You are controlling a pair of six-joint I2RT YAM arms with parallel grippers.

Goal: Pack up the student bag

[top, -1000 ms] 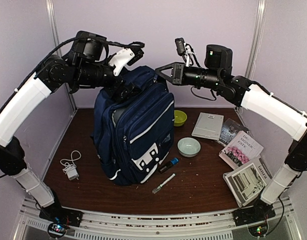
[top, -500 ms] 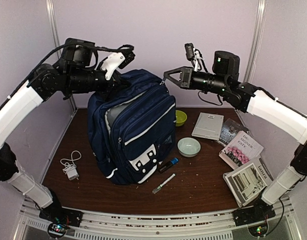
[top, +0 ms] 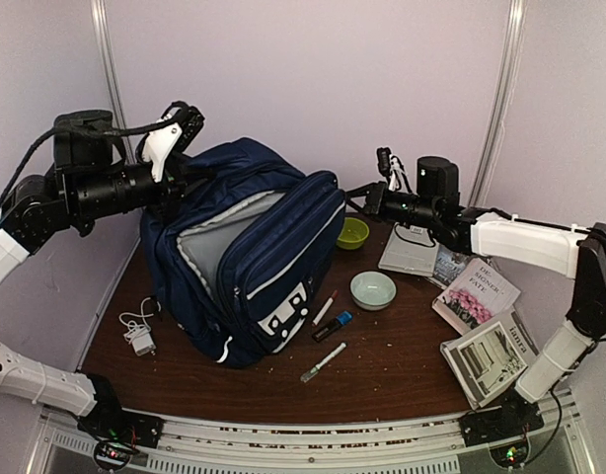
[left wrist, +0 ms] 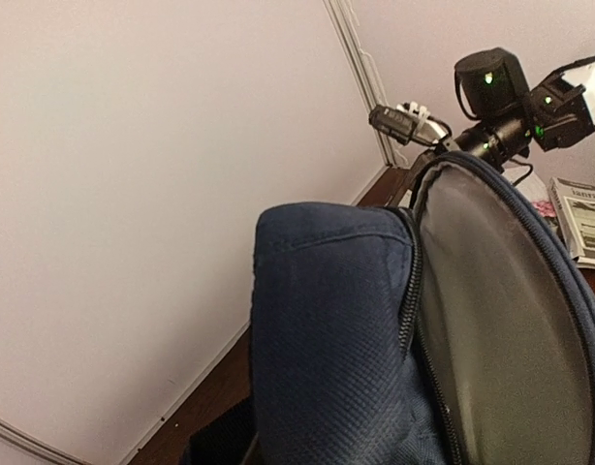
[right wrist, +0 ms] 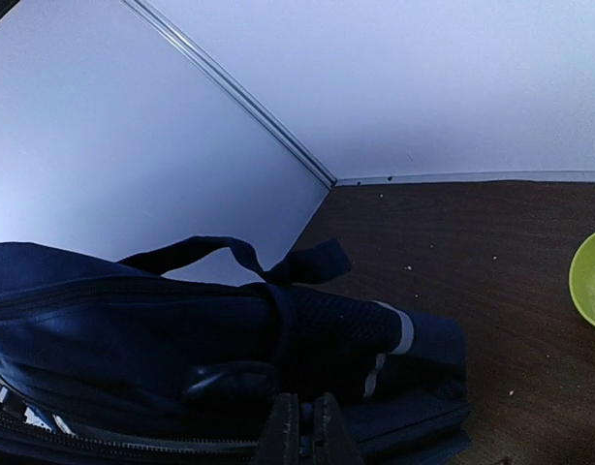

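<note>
The student bag [top: 273,267], navy with white trim, slumps at the table's centre-left. Its main compartment gapes and shows grey lining [top: 216,242]. My left gripper [top: 182,168] sits at the bag's rear top edge, shut on the fabric. In the left wrist view the bag [left wrist: 336,329] fills the lower frame and hides the fingers. My right gripper [top: 354,195] is at the upper right corner of the front panel. The right wrist view shows its fingertips [right wrist: 304,431] pinched together on the bag [right wrist: 133,329] at the zipper line.
A green bowl [top: 353,233] and a pale bowl [top: 372,289] stand right of the bag. Pens [top: 324,361] and a blue-black marker [top: 333,325] lie in front. Books [top: 411,248] [top: 476,293] [top: 489,357] lie at right. A white charger [top: 139,334] sits at left.
My left gripper closed on the bag's rear top and pulled it left and down. The right gripper dropped down and right along the front panel. The main compartment now gapes.
</note>
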